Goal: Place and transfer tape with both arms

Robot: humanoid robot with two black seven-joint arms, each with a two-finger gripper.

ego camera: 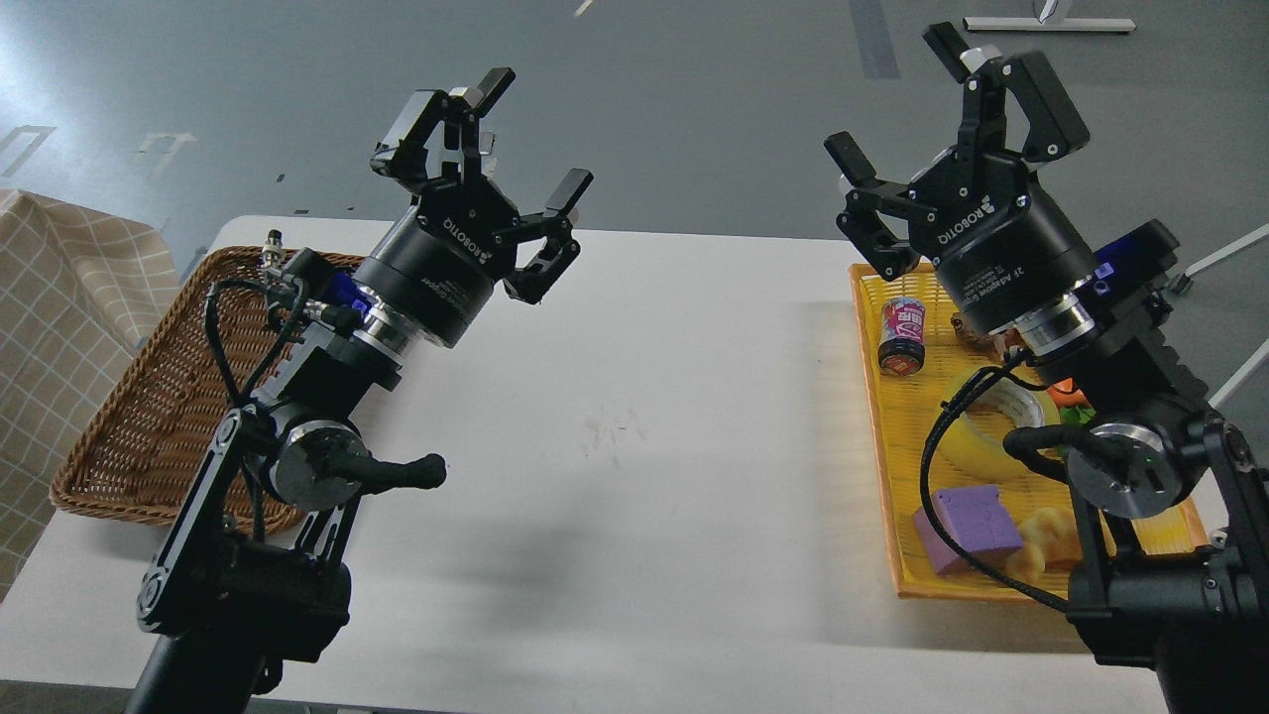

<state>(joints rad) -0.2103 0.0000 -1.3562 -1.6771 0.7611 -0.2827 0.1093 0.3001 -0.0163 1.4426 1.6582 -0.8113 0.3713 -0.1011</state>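
The tape (977, 426), a translucent yellow roll with a pale inner core, lies in the orange tray (892, 476) at the right, partly hidden behind my right arm and its cable. My right gripper (904, 99) is raised well above the tray's far end, open, with nothing between its fingers. My left gripper (535, 134) is raised above the far left part of the white table (634, 416), also open and empty. Both grippers are apart from the tape.
A brown wicker basket (149, 416) sits at the table's left edge, behind my left arm. The tray also holds a small bottle (901, 335), a purple block (967, 526) and a yellow croissant toy (1041, 540). A checked cloth (59, 297) is at far left.
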